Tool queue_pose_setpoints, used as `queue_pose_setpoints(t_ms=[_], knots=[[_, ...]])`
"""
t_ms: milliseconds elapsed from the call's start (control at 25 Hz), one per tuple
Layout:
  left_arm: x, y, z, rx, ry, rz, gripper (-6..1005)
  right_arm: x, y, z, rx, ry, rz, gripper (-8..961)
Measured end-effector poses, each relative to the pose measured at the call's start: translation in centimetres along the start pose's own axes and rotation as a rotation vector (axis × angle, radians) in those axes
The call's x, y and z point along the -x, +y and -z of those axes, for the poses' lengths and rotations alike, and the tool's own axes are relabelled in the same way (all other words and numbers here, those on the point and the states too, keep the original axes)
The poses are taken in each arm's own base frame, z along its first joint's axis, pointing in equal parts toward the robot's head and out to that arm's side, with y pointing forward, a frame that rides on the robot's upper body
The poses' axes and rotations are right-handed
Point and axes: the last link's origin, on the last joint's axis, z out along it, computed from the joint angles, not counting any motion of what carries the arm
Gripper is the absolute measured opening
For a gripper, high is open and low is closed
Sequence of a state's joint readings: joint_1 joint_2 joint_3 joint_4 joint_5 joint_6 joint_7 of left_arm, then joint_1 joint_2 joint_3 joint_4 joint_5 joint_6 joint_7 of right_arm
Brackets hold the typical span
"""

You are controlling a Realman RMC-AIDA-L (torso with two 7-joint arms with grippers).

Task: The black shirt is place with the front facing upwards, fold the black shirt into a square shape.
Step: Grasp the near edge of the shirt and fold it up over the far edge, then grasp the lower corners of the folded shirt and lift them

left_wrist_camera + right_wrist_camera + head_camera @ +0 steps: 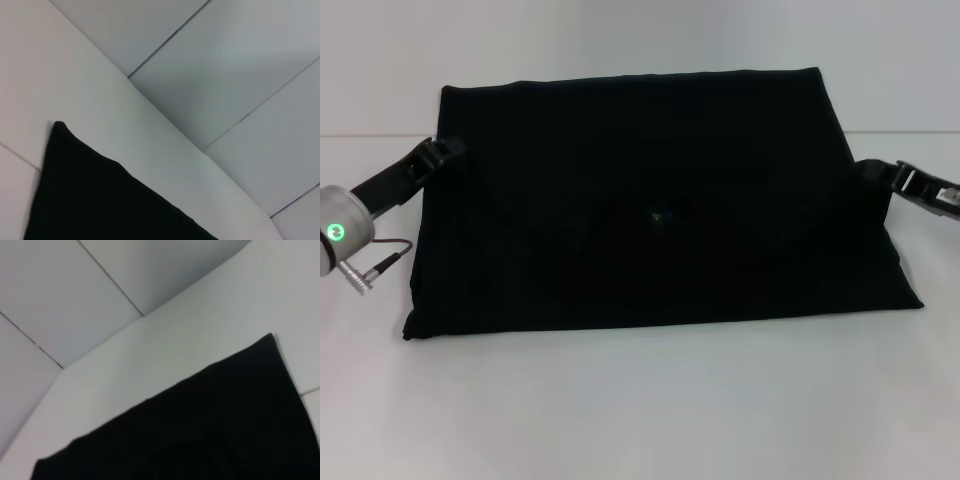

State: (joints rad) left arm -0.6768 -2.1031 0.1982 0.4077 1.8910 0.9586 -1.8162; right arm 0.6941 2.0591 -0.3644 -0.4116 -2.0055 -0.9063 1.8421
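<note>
Black shirt [660, 200]: soft matt cloth, light-swallowing, smooth with faint fold ridges near the small blue neck label [658, 215]; table [640, 410] beneath the shirt: smooth, matt white, faintly seamed; left gripper [442, 152] at the shirt's left edge: matt black, hard-looking, behind it a brushed silvery metal wrist collar with a glossy green light; right gripper [882, 174] at the shirt's right edge: black, slightly glossy.
</note>
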Motion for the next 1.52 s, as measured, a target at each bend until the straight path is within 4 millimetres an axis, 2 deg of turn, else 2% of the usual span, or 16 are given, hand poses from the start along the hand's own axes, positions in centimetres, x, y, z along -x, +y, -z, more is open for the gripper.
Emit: queue_pose_setpoints(t_ms=[160,200,400,520,640,760,840,1080,1200,1280,1520], knots=[[0.7,-0.2,-0.2,-0.025,0.003,-0.006,77,-0.3,-0.3,0.0,-0.024,0.015,0.03,56],[0.8,-0.3,-0.2,-0.033,0.003,-0.004,81,-0.4,-0.4,0.0,-0.028,0.017,0.033,90],[1.2,-1.8,0.7,-0.082,0.01,0.032,306,-1.1,-1.7,1.2,-0.044,0.016,0.005,261],[1.2,-2.5,1.5,-0.092,0.005,0.05,364,-1.2,-2.6,2.6,-0.032,-0.02,-0.042,394],[0.7,-3.6,3.2,-0.08,-0.008,0.083,423,-1.3,-3.0,4.5,0.026,-0.085,-0.049,504],[0.0,-3.4,5.4,0.021,-0.113,0.081,481,-1.8,-1.8,5.9,0.156,-0.104,0.064,571],[-0.3,-3.3,6.9,0.069,-0.187,0.083,520,-2.5,-0.3,6.4,0.272,-0.07,0.19,616],[-1.1,-3.5,10.1,0.054,-0.398,0.046,756,-6.5,4.3,6.2,0.553,0.022,0.512,762],[-0.7,-3.8,10.6,0.018,-0.472,0.041,917,-8.4,5.6,5.6,0.617,0.052,0.599,868],[-0.6,-3.9,10.4,0.005,-0.489,0.032,917,-9.4,6.0,5.2,0.641,0.079,0.635,938],[-0.5,-4.5,9.2,-0.073,-0.49,-0.032,915,-11.3,6.8,4.6,0.692,0.143,0.701,944]])
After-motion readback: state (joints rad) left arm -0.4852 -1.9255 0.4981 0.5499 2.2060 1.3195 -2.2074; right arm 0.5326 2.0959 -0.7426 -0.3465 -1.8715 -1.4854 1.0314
